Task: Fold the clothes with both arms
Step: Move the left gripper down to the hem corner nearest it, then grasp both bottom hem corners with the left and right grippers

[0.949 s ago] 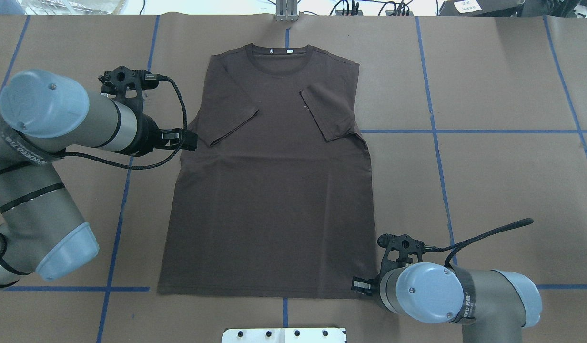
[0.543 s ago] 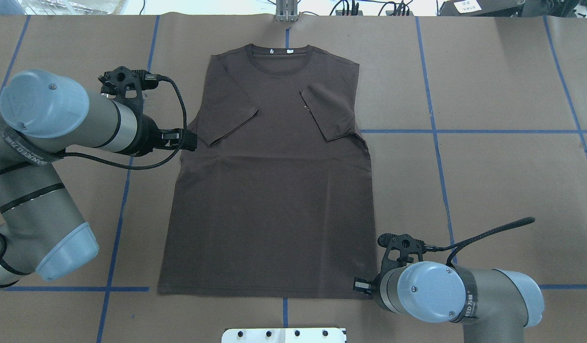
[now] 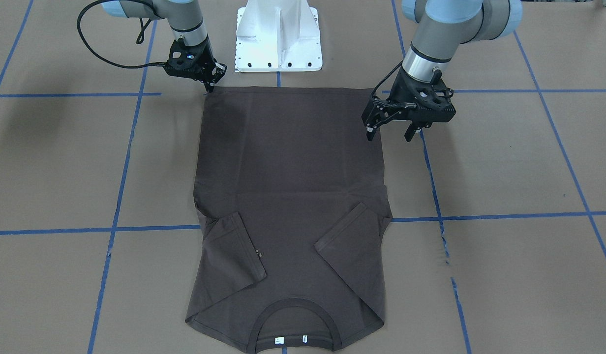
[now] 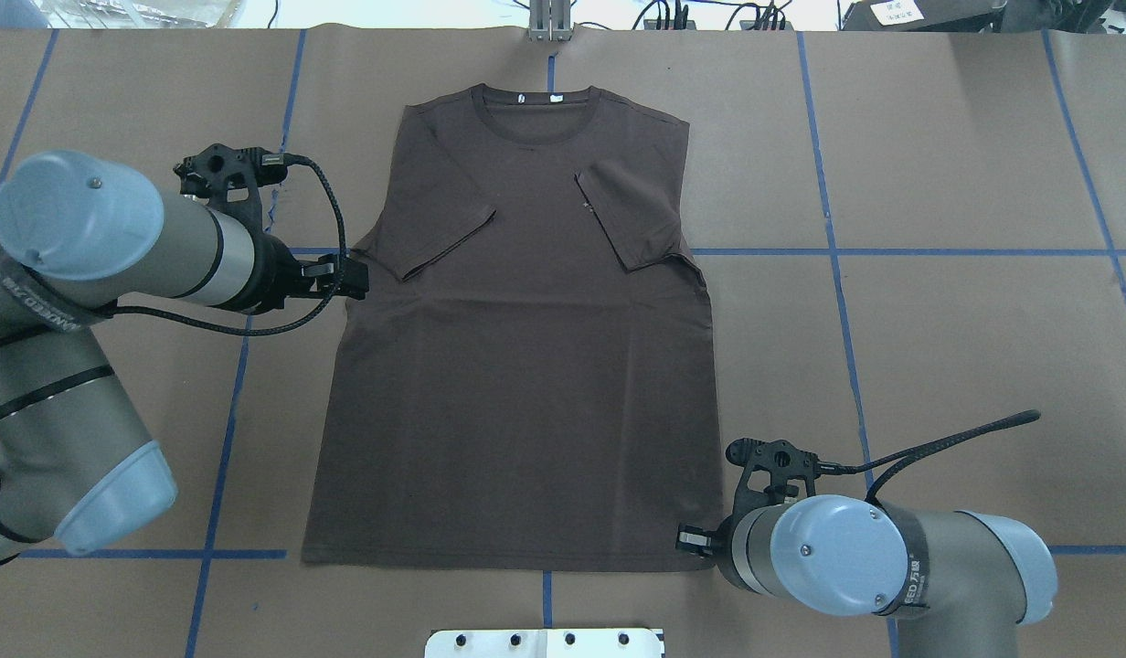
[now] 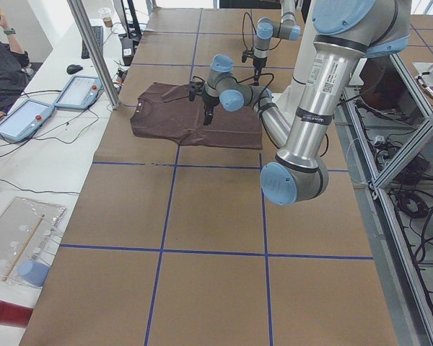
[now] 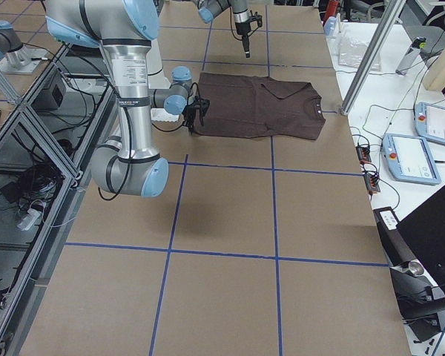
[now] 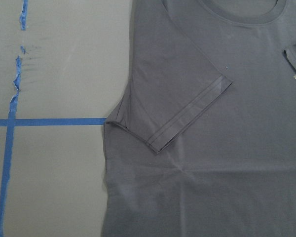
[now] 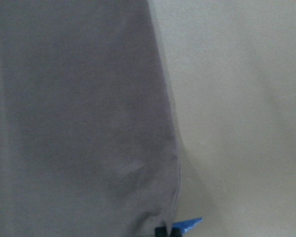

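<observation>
Since the earlier overhead frame the left pincer (image 4: 348, 279) has shifted slightly toward the robot, probably lining up a grasp; the dark brown short-sleeved fabric T-shirt (image 4: 517, 384) lies flat just beside it. The front view shows its fingers (image 3: 369, 132) spread. The right pincer (image 3: 209, 87) touches the hem corner; its jaws are closed on it.

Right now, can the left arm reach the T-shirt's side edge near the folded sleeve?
Probably yes: the left gripper hangs beside that edge of the T-shirt, jaws open, nothing between them.
</observation>
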Tool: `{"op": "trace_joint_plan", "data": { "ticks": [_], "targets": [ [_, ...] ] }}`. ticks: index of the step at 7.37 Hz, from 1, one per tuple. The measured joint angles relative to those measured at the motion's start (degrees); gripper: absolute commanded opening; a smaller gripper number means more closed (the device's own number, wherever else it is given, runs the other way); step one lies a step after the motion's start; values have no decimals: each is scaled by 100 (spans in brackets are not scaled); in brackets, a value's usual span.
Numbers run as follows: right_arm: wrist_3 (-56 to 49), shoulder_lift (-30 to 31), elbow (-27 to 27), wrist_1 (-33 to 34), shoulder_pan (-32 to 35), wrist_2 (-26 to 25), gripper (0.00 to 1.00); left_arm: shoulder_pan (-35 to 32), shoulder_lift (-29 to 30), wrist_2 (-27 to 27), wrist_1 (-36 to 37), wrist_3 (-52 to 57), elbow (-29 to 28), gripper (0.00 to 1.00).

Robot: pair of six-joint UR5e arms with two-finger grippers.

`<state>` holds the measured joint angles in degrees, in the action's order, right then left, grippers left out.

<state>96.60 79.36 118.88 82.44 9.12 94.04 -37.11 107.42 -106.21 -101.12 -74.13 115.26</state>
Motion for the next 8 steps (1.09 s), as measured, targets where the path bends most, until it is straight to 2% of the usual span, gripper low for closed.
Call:
{"op": "trace_joint_plan", "data": {
  "ticks": [2,3,5,8],
  "targets": [
    [-341,0,217,0,81,29,0,738,-648,247,-86,-1241,595,97],
    [-488,-6,260,0,108,38,0,1277,-846,603,-96,-1889,741,98],
    [-590,-14,296,0,158,40,0,2237,-1054,1308,-84,-2903,779,98],
    [-606,-42,307,-3,200,44,0,2670,-1316,1676,-83,-3316,572,98]
  ]
}}
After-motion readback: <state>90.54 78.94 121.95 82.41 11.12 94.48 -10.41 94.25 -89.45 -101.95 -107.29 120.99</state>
